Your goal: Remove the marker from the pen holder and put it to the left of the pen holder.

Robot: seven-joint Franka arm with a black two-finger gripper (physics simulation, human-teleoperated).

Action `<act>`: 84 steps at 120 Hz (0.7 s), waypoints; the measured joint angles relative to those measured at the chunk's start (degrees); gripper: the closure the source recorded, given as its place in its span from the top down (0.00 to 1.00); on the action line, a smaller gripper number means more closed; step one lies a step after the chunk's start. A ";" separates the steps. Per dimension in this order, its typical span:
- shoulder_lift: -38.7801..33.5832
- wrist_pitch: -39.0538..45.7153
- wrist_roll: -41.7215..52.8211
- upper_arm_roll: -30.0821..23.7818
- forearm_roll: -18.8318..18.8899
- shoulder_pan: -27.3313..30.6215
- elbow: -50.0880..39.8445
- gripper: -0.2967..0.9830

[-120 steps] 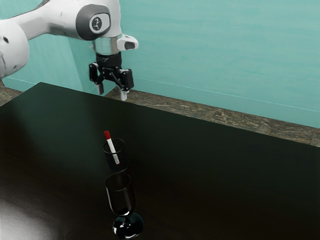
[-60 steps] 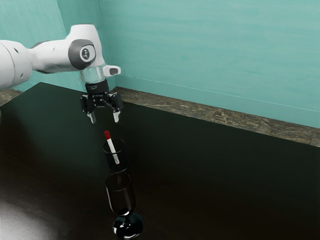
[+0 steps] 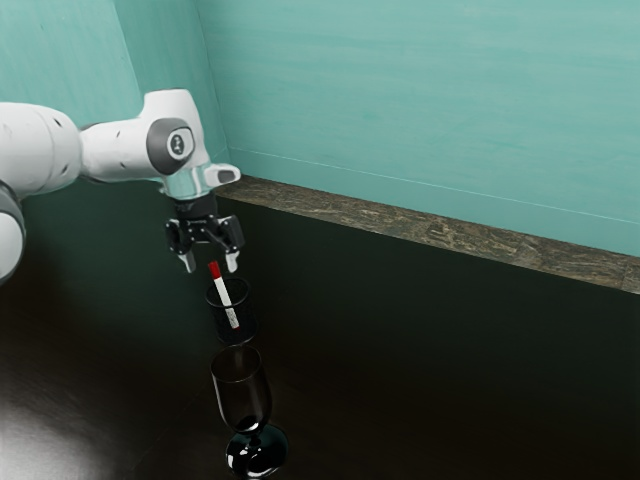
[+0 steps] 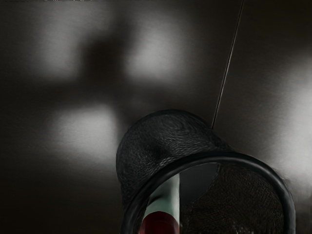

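Note:
In the exterior view my gripper (image 3: 210, 264) stands open just above the pen holder, its two fingertips apart on either side of the marker's red end. The marker (image 3: 223, 291), white with a red cap, leans inside the dark mesh pen holder (image 3: 235, 329), cap upward. In the wrist view the round rim of the pen holder (image 4: 168, 131) is close under my hand, and the marker (image 4: 161, 223) shows its red cap against the holder's inner side. Whether a fingertip touches the cap, I cannot tell.
A clear stemmed glass (image 3: 241, 395) stands close beside the pen holder, toward the exterior view's lower edge. Both rest on the dark, glossy table (image 3: 420, 360). A teal wall rises behind the table's far edge.
From over the table's far edge, my gripper has come toward the pen holder and down, staying open. The marker, pen holder and glass have not moved.

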 joint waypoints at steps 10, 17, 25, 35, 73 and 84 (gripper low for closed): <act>-1.25 1.80 0.99 -0.40 -0.11 -0.01 -1.72 0.77; -1.39 3.22 1.61 -0.40 -0.20 0.08 -2.37 0.77; -1.13 4.43 2.24 -0.36 -0.33 0.10 -2.31 0.74; -0.72 5.50 2.91 -0.40 -0.81 0.10 -2.29 0.65; -0.92 4.30 4.80 -0.51 -2.06 0.09 -2.19 0.30; -0.83 3.66 5.19 -0.51 -2.11 0.10 -2.11 0.24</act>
